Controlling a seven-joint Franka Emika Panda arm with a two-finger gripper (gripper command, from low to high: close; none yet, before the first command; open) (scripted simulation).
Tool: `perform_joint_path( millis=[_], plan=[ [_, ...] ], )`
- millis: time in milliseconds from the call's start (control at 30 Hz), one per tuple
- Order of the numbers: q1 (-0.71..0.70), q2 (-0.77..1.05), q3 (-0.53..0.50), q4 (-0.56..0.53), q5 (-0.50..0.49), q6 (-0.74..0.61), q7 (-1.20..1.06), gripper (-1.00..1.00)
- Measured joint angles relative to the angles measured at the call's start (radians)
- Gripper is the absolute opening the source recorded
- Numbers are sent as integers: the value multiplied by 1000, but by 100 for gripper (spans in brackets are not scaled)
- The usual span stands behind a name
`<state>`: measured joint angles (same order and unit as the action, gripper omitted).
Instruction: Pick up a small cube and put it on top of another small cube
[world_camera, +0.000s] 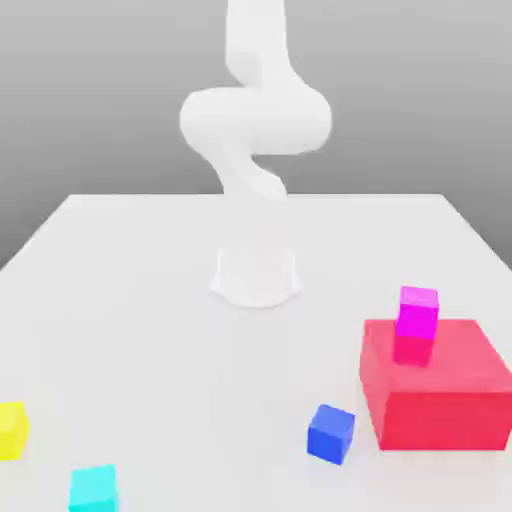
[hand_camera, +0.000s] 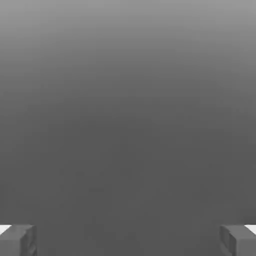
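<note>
1. Your gripper (hand_camera: 128, 241) stands wide open in the hand view, nothing between its fingers, ahead of the pickup.
2. The small blue cube (world_camera: 330, 434) sits on the white table (world_camera: 180, 350), beside the big red block (world_camera: 445, 415), toward the exterior view's right, its sides turned at an angle to the block's.
3. Solid and plain-faced, the blue cube looks light and stiff, unlikely to crush; smooth faces may let it slip or twist under an uneven pinch.
4. You do best to turn the jaws square to two opposite upright faces and grip around mid-height, minding the red block nearby.
5. The small yellow cube (world_camera: 12, 431), at the exterior view's left edge, awaits as the base; it probably slides easily, so a level, gentle release suits it.
</note>
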<state>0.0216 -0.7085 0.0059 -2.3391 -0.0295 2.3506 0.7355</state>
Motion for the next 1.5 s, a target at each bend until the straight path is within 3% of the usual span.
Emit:
perform_joint_path(
  millis=[400, 733, 933, 967, 1200, 1400, 1500],
  plan=[
    [108, 444, -9, -189, -91, 244, -350, 0],
    [167, 801, 36, -344, -7, 452, -748, 0],
    [178, 1018, 26, -321, -15, 619, -771, 0],
    [184, 1044, 20, -316, -19, 641, -768, -100],
    [183, 1046, 20, -316, -22, 640, -766, -100],
    [163, 858, 41, -351, 8, 487, -790, -100],
    [108, 848, 2, -319, 29, 438, -831, -100]
  ],
)
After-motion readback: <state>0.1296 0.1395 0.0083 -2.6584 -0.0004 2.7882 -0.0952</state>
